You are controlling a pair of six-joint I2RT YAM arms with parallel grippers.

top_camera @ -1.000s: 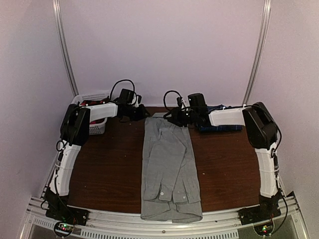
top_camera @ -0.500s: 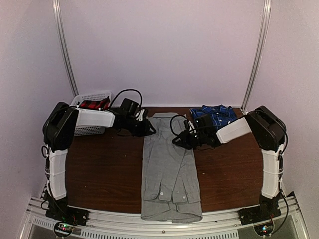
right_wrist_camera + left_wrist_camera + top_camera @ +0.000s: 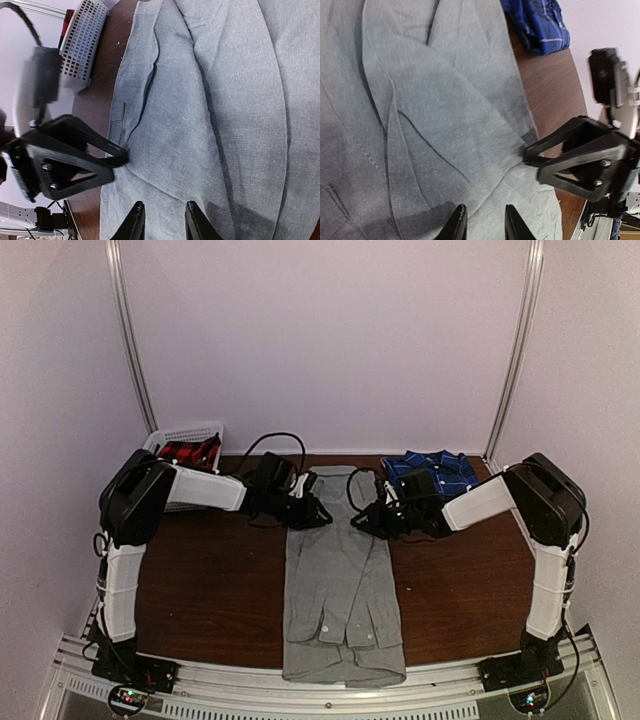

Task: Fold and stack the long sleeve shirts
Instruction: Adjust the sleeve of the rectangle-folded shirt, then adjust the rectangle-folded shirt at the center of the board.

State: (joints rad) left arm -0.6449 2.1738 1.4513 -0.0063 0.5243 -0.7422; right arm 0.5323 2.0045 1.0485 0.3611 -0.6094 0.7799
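The light grey shirt (image 3: 340, 590) lies lengthwise down the middle of the brown table (image 3: 220, 580), its near end hanging over the front edge. My left gripper (image 3: 320, 517) and my right gripper are near the middle of the shirt's far part, facing each other. In the left wrist view the gripper (image 3: 482, 221) is open over grey fabric (image 3: 445, 100). In the right wrist view the gripper (image 3: 162, 218) is open over grey fabric (image 3: 215, 100). The blue plaid shirt (image 3: 437, 470) lies folded at the back right and also shows in the left wrist view (image 3: 537, 25).
A white perforated basket (image 3: 190, 433) holding a red plaid cloth (image 3: 188, 450) stands at the back left corner; it also shows in the right wrist view (image 3: 85, 40). Bare brown table lies on both sides of the grey shirt. A metal rail (image 3: 250, 680) runs along the front edge.
Both grippers have moved from the shirt's far end toward the front and to the right, and now sit over the middle of its far part. The blue plaid shirt is uncovered.
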